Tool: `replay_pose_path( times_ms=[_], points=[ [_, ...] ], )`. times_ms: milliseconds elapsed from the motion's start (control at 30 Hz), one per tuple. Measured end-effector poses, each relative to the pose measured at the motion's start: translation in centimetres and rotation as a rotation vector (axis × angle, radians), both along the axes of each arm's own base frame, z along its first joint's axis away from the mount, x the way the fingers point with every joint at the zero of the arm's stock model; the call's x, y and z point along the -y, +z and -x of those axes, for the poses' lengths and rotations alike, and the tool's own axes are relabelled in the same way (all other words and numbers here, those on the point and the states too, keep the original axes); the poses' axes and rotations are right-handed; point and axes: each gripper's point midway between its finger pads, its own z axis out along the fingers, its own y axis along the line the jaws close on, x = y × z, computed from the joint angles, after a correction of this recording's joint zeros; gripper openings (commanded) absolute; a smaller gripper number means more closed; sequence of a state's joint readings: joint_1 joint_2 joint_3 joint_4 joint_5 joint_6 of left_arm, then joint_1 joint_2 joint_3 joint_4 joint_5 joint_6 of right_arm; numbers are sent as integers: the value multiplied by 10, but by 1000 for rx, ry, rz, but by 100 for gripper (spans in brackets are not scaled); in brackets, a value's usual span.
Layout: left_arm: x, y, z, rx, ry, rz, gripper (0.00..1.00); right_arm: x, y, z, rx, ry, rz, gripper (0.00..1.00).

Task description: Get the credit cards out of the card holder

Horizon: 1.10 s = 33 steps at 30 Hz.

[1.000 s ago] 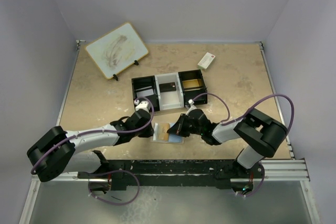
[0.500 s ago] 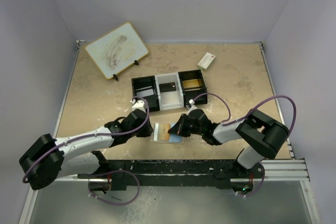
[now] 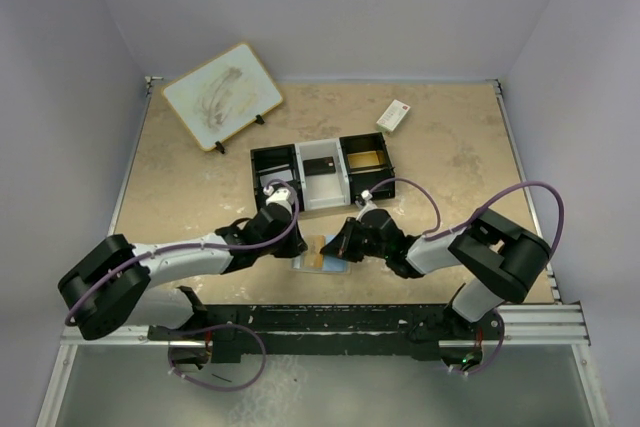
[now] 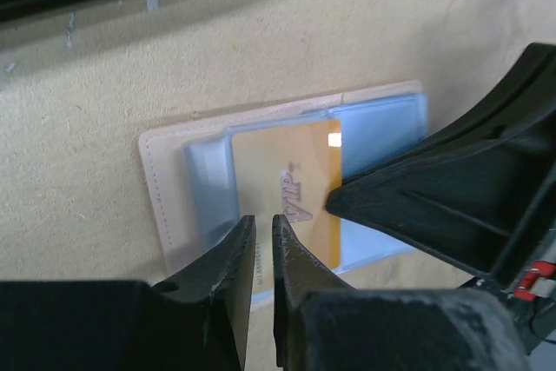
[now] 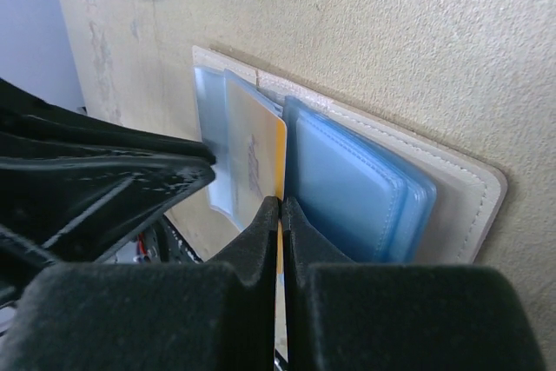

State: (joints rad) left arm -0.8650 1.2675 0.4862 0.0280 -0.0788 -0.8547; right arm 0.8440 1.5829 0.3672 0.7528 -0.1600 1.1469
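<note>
right jaws (image 5: pixel 280 208) are clamped tight on the long edge of the orange card (image 4: pixel 291 171). you can see the thin orange edge running down into the seam between the two black fingers. left jaws (image 4: pixel 259 230) stand just a narrow slit apart, tips down at the near edge of that same card; can't tell if they actually touch it.

card holder (image 4: pixel 156 180) lies open and flat on the bench (image 3: pixel 450 157), lower middle of the top view, right between the two arm tips and just below the tray (image 3: pixel 322 204). outside is tan and leathery with a stitched border and rounded corners. inside are pale blue see-through plastic sleeves (image 5: pixel 356 188), a bit glossy. the card lies across the middle of the open holder, orange-yellow, with a dark cursive scrawl too blurry to read and a bright glint at one corner.

bench top is beige, mottled like stone. the tray has three compartments: black, white, black. upper right of the top view is a small white box (image 3: pixel 394 115) with a red mark, writing too small to read. upper left is a white board (image 3: pixel 222 95) with a wood rim, propped tilted on a black stand, smudged grey.
</note>
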Motion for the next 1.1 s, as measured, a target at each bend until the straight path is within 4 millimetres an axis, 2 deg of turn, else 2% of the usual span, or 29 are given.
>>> replay_pose_path(
  times_ms=[167, 300, 467, 533, 667, 733, 800, 867, 967, 1100],
  points=[
    [-2, -14, 8, -36, -17, -32, 6, 1, 0, 1, -5, -6, -9, 1],
    [-5, -17, 11, -47, -22, -45, 4, 1, 0, 1, -7, -7, -11, 11],
    [-9, -22, 12, -57, -15, -70, 0, 0, 1, 1, -9, -5, -20, 15],
    [-9, -23, 11, -58, -11, -75, 0, -2, 0, 0, -12, -4, -30, 13],
    [-10, -24, 11, -53, -9, -81, 0, -6, -1, 1, -22, 0, -65, 3],
    [-10, -24, 10, -52, -6, -84, 0, -5, -1, 1, -25, -8, -85, 4],
    [-11, -24, 10, -50, -2, -88, 0, -4, 0, 2, -24, -14, -101, 12],
    [-11, -24, 10, -50, 1, -88, 0, -2, 0, 2, -26, -21, -108, 14],
    [-11, -24, 10, -46, 2, -91, 0, 3, -1, 3, -31, -28, -110, 1],
    [-11, -24, 10, -46, 3, -92, 0, 9, -2, 6, -34, -27, -119, 0]
  ],
)
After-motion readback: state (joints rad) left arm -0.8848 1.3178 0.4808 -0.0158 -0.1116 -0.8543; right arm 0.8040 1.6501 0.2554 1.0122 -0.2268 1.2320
